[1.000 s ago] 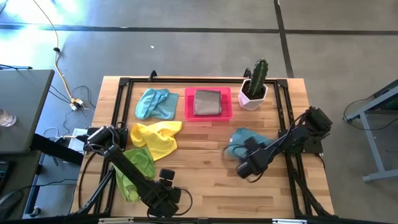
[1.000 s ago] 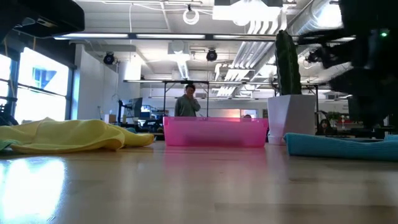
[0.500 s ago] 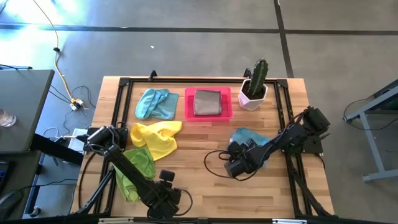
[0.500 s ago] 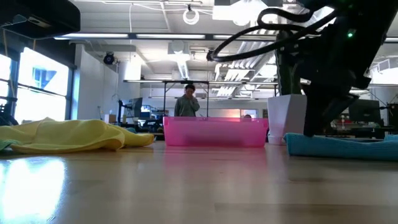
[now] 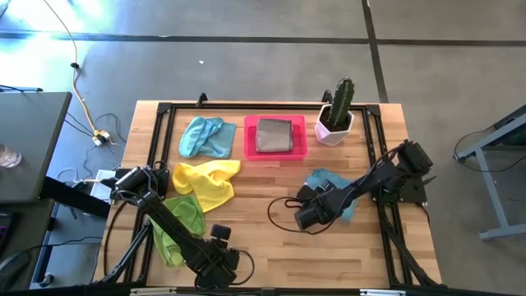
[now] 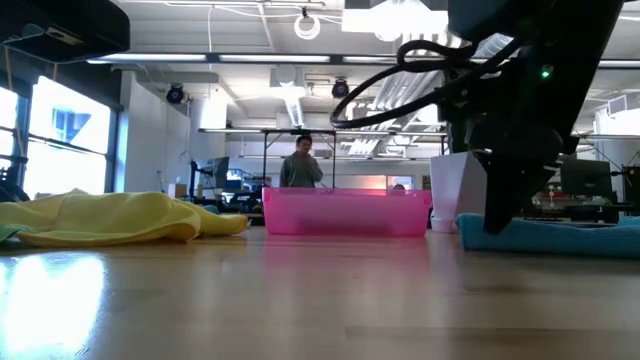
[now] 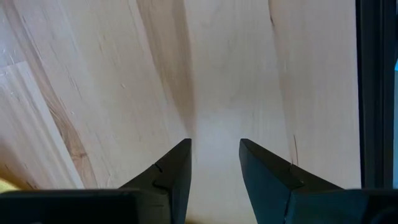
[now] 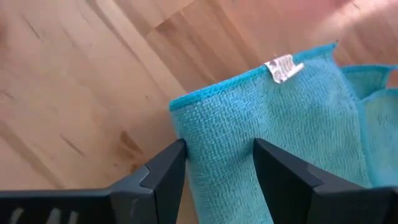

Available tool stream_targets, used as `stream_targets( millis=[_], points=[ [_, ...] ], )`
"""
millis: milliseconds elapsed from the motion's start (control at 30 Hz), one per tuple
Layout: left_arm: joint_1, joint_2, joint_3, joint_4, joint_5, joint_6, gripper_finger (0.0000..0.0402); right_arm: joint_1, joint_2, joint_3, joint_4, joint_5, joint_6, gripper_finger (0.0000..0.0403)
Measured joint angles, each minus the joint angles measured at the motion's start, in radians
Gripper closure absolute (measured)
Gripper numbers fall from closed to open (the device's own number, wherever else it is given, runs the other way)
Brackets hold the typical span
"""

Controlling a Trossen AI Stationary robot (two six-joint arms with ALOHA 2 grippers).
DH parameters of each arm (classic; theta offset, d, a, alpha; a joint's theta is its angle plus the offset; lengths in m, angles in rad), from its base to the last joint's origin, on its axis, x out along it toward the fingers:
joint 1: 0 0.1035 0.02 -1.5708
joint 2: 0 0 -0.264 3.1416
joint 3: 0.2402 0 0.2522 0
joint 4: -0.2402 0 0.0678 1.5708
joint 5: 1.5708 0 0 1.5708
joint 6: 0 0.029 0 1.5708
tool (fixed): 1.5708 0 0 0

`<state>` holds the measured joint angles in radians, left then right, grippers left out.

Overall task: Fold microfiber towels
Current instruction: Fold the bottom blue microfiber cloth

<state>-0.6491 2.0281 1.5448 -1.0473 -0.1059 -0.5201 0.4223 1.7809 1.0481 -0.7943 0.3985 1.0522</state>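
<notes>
High view: the right tool (image 5: 306, 215) hangs over the middle of the wooden bench (image 5: 263, 247), at the near edge of a folded teal-blue microfiber towel (image 5: 327, 181) that lies right of centre. In the right wrist view its two dark fingers (image 8: 163, 171) stand apart with the towel's hemmed edge and white label between and just beyond them, nothing clamped. The left tool (image 7: 214, 163) waits at the bench's front edge, jaws parted over bare wood and empty. A light blue crumpled towel (image 5: 205, 136) lies at the back left, a yellow towel (image 5: 205, 181) below it, a lime green towel (image 5: 182, 220) beside the left arm. A folded grey towel (image 5: 274, 135) rests inside the rigid pink rectangular tray (image 5: 250, 140), with a potted cactus in a white pot (image 5: 337, 115) just right of it.
</notes>
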Motion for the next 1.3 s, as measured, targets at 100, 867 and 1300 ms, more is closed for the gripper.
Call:
stream_targets(
  millis=[100,867,1300],
  points=[
    [-0.001,0.0,0.0,0.001,0.0,0.0,0.0275,-0.016,0.0,0.0,0.0,-0.042,-0.023,0.0221],
    [0.0,0.0,0.0,0.002,-0.005,0.008,0.0275,-0.102,-0.002,-0.067,0.032,-0.092,-0.067,0.0307],
    [0.0,0.0,0.0,0.0,-0.017,-0.007,0.0275,-0.102,-0.025,-0.037,0.027,-0.08,-0.156,0.0399]
  ],
)
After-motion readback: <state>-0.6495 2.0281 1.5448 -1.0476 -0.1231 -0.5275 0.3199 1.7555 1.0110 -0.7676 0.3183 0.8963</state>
